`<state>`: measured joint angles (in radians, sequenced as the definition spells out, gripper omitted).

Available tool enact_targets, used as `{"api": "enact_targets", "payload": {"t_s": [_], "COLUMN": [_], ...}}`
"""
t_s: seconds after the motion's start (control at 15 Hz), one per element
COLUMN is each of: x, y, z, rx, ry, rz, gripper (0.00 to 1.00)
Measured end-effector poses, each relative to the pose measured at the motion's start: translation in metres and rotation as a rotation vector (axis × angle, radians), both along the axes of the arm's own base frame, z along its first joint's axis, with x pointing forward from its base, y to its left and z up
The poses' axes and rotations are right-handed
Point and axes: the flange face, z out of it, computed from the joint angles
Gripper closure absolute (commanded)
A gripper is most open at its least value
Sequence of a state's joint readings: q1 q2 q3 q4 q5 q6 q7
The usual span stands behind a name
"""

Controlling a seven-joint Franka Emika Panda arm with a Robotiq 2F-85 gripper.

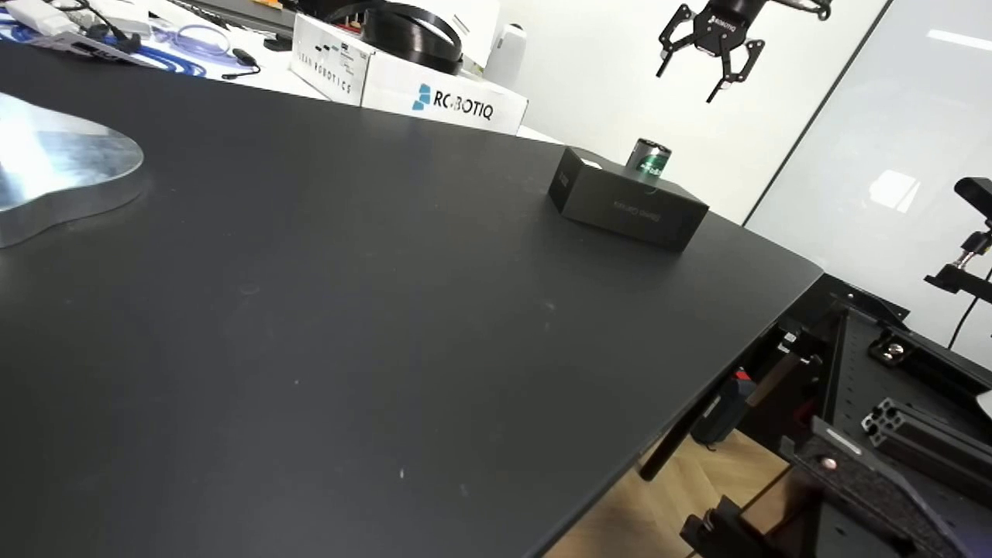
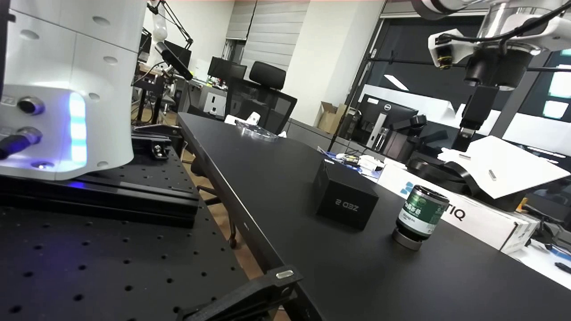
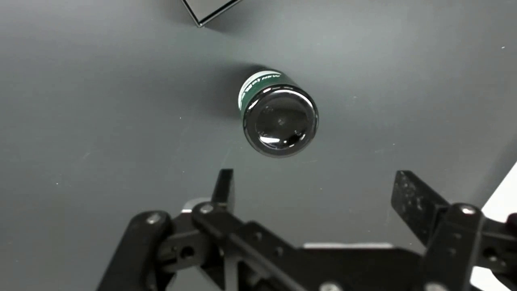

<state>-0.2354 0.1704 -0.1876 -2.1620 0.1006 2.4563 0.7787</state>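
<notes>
A dark jar with a green and white label (image 2: 423,211) stands on the black table, its cap end down and its glossy base up. In the wrist view the jar (image 3: 280,121) is just beyond the fingertips, left of the middle between them. My gripper (image 3: 314,182) stands open, with nothing between its fingers. In an exterior view the gripper (image 1: 686,87) hangs high above the table, well clear of the jar (image 1: 649,157). Next to the jar lies a black ZED 2 box (image 2: 348,196), which hides the jar's lower part in an exterior view; only the box's corner (image 3: 208,8) shows in the wrist view.
A white Robotiq box (image 1: 446,97) with black items on top stands along the table's far side, near cables (image 1: 186,46). A shiny metal piece (image 1: 70,163) rests at the table's other end. Beside the table is the robot's perforated base plate (image 2: 111,263).
</notes>
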Motion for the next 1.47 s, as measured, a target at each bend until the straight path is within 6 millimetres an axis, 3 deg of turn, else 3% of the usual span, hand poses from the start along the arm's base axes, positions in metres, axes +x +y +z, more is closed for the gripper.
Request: {"api": "enact_targets", "payload": {"t_s": [0.33,0.6,0.93,1.47], "x": [0.001,0.006,0.019,0.028], "y": [-0.012,-0.005,0.004,-0.001], "z": [-0.032,-0.054,-0.065,-0.082], "rx": [0.005,0.009,0.002,-0.007], "ry": [0.053,0.091,0.101,0.122], "rz": [-0.071,-0.082,-0.066,-0.066], "gripper": [0.0,0.0,0.0,0.0]}}
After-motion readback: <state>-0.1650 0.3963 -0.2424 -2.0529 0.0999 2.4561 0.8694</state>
